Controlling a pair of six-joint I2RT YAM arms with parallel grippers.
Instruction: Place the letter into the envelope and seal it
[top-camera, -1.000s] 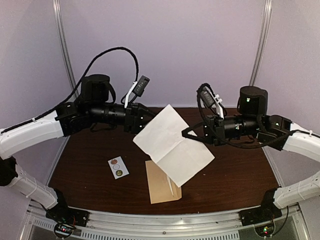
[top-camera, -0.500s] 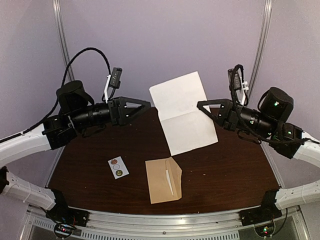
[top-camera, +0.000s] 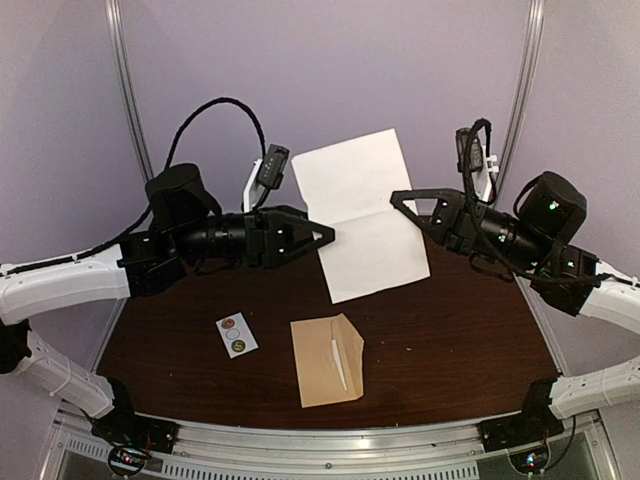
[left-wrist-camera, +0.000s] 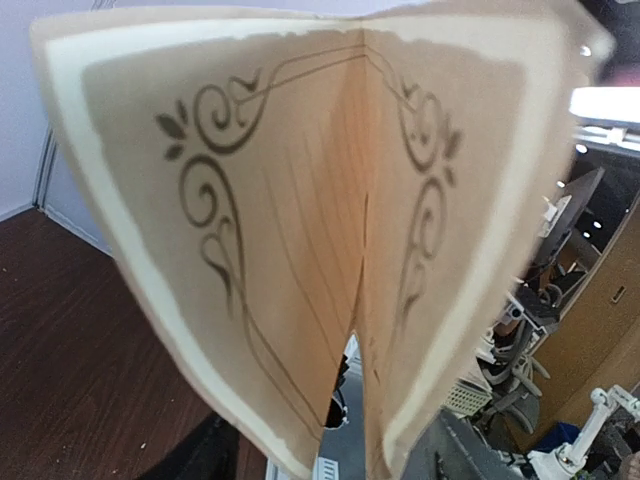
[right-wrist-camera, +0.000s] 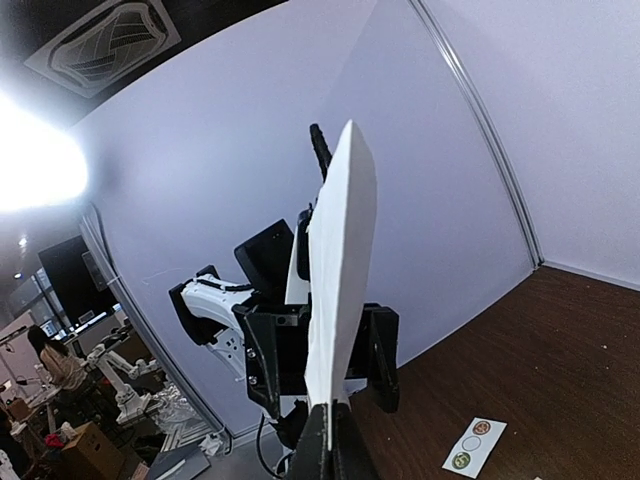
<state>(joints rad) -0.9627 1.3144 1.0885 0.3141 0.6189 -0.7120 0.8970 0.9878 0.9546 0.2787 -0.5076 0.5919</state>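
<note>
Dark brown wooden table, purple wall panels behind it.

Both black-and-white arms are raised over the back half of the table, grippers pointing in toward each other.

White rectangular paper letter is in the air between them, unfolded, with one crease across its middle. The side facing the left wrist camera is cream with brown scrollwork borders.

Right gripper is pinched closed on the letter's right edge; in its wrist view the sheet stands edge-on, rising from the closed fingers.

Left gripper is at the letter's left edge. The right wrist view shows its black fingers parted, one on each side of the sheet. Contact cannot be told.

Tan kraft-paper envelope lies flat on the table at front centre, below the held sheet and well apart from both grippers.

Small white sticker card with round dots lies near the envelope's left side, not touching it.
</note>
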